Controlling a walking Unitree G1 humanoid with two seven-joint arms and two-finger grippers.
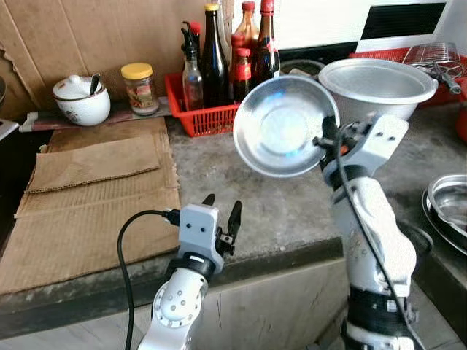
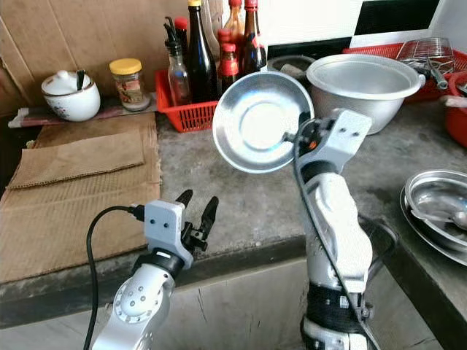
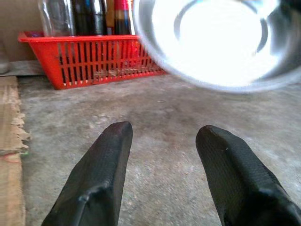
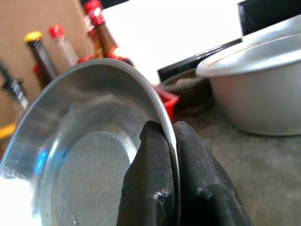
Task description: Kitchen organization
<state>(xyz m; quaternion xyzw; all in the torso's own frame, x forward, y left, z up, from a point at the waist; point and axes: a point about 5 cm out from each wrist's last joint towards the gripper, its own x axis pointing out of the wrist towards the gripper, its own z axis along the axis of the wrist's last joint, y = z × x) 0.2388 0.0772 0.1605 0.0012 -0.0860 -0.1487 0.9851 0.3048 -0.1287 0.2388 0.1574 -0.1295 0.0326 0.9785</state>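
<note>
My right gripper [image 1: 326, 140] is shut on the rim of a shiny steel plate [image 1: 281, 124], holding it tilted up in the air above the grey counter [image 1: 292, 204]. In the right wrist view both black fingers [image 4: 155, 179] pinch the steel plate [image 4: 89, 150] at its edge. My left gripper [image 1: 222, 213] is open over the counter's front edge, with nothing between its fingers [image 3: 99, 174]. The lifted plate [image 3: 211, 37] hangs ahead of it and higher up.
A red basket [image 1: 197, 109] of sauce bottles stands at the back. A yellow-lidded jar [image 1: 139, 89] and a white lidded pot [image 1: 80, 98] sit to its left. Cardboard sheets [image 1: 87, 189] cover the left counter. A big aluminium bowl [image 1: 376, 87] is back right, steel dishes [image 1: 449, 204] at the right edge.
</note>
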